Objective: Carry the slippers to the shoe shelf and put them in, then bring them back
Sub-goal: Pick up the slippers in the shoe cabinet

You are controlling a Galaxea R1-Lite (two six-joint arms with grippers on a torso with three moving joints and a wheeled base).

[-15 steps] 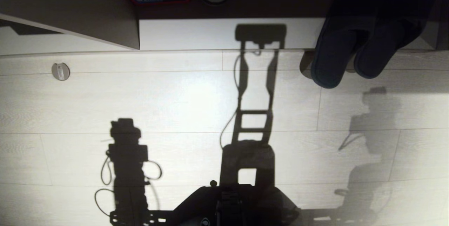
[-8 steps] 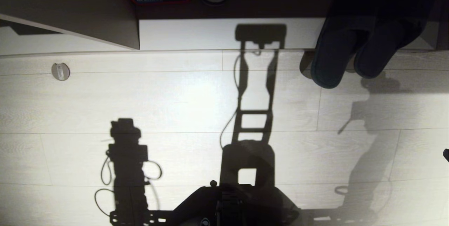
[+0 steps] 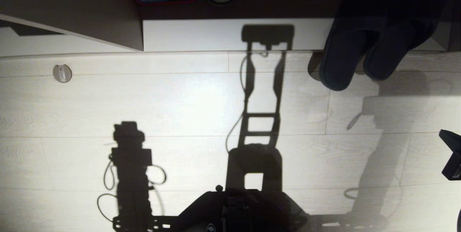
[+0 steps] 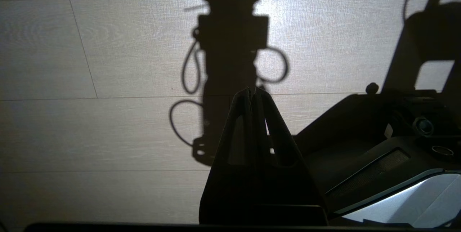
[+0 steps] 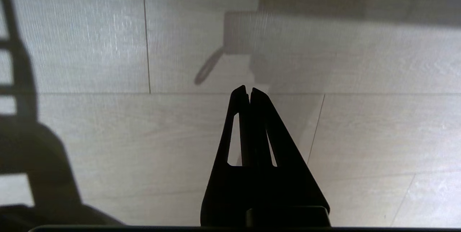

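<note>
Pale plank floor, slippers in shoe shelf, right end effector closed

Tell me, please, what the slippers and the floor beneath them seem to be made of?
The slippers look like soft dark fabric: matte, with rounded padded heels and no shine. The floor looks like pale wood-grain planks, probably laminate or vinyl: straight seams, faint grain lines, and a mild sheen under the light.

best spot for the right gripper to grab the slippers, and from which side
Probably the heel ends of the slippers, which hang out past the front edge of the shoe shelf over the floor; the toes are tucked inside. The right gripper, now shut, would come from the floor side.
</note>
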